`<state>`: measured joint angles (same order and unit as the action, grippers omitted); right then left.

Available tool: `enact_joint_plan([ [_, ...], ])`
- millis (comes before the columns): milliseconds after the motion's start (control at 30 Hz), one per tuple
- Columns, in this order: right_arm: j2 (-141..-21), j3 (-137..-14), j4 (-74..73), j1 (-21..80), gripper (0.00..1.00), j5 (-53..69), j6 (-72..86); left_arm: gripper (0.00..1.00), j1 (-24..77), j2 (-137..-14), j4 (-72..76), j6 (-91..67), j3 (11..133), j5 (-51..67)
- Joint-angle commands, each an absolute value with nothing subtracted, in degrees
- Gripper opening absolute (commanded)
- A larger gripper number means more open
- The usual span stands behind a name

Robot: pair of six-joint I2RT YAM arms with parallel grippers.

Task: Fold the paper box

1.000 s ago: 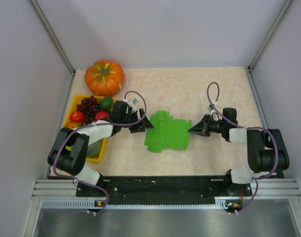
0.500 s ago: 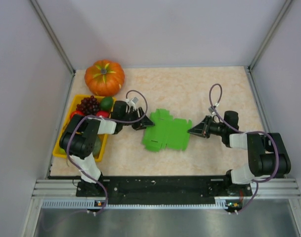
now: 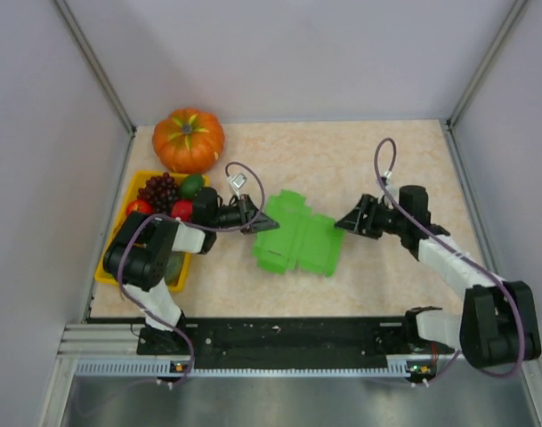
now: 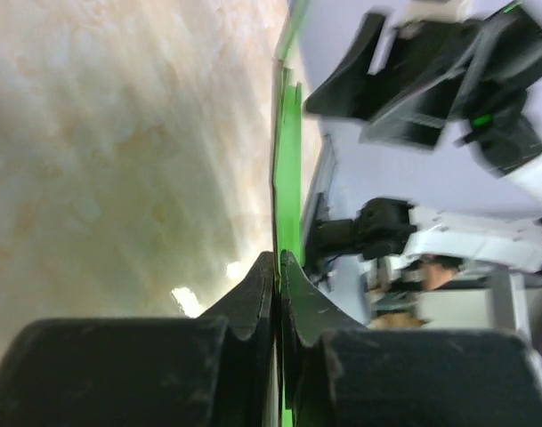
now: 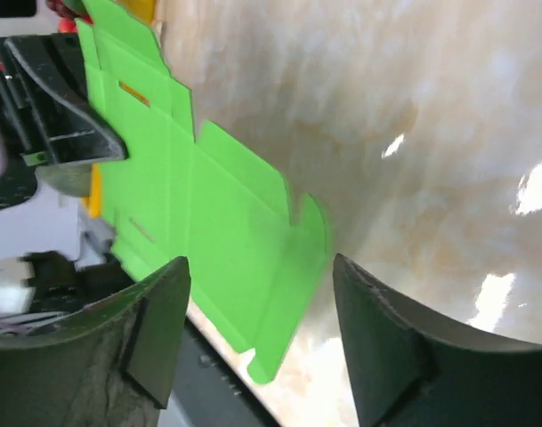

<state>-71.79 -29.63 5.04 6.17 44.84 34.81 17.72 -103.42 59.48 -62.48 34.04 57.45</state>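
The paper box (image 3: 297,242) is a bright green die-cut sheet, held up in the air above the middle of the table. My left gripper (image 3: 263,222) is shut on its left edge. In the left wrist view the card (image 4: 290,169) runs edge-on out from between the closed gripper tips (image 4: 278,260). My right gripper (image 3: 343,222) stands open just off the sheet's right edge, touching nothing. The right wrist view shows the green sheet (image 5: 190,205) beyond the spread fingers of that gripper (image 5: 257,262), with the left gripper (image 5: 57,116) at its far end.
An orange pumpkin (image 3: 189,139) sits at the back left. A yellow tray (image 3: 131,185) along the left side holds grapes (image 3: 159,189), a small round green fruit (image 3: 192,185) and red fruit (image 3: 139,209). Enclosure walls rise on both sides.
The left gripper closed on the sheet's left edge. The right gripper opened, let go of the right edge and lifted slightly back. The sheet shifted a little to the left.
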Motion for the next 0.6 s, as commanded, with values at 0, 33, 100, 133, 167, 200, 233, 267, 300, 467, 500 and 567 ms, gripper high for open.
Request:
enact_joint_plan([
  [0,-62.7,-40.2,-16.2,10.5,0.72,24.3,20.8,0.06,17.8,-90.4,23.0,-37.9,39.5,55.7],
  [33,-61.6,-43.6,-19.0,10.9,0.74,22.1,18.5,0.05,18.4,-86.5,15.5,-28.2,43.3,50.9],
  [100,-61.0,-47.4,-20.4,13.7,0.82,17.8,15.4,0.02,19.4,-83.9,4.0,-23.6,45.5,47.9],
  [133,-61.4,-51.4,-20.0,14.9,0.83,18.5,11.6,0.02,19.7,-82.5,4.6,-24.5,45.6,49.5],
  [167,-63.9,-53.7,-19.6,18.4,0.84,21.4,9.6,0.02,19.9,-82.1,5.8,-25.7,45.7,51.0],
  [200,-65.6,-55.9,-19.3,20.3,0.84,24.0,7.1,0.02,20.9,-82.0,6.1,-26.4,46.1,52.2],
  [233,-67.4,-60.2,-19.3,22.4,0.84,26.3,1.4,0.02,21.8,-81.7,4.7,-25.5,46.8,52.6],
  [267,-69.6,-62.4,-20.0,24.6,0.85,30.7,-1.6,0.02,22.8,-81.3,2.3,-24.0,49.4,52.0],
  [300,-73.3,-64.7,-21.2,25.0,0.85,32.2,-3.4,0.02,25.0,-81.0,-0.1,-22.3,50.7,51.4],
  [467,-81.1,-76.3,-30.5,24.9,0.8,47.5,-10.7,0.01,28.0,-77.7,-12.9,-15.3,55.7,50.2],
  [500,-82.0,-77.2,-31.3,25.1,0.78,49.9,-11.4,0.02,28.0,-76.4,-13.2,-14.9,55.8,49.9],
  [567,-83.0,-76.8,-31.5,25.4,0.73,55.7,-12.0,0.01,28.0,-75.5,-14.2,-13.5,56.2,50.2],
])
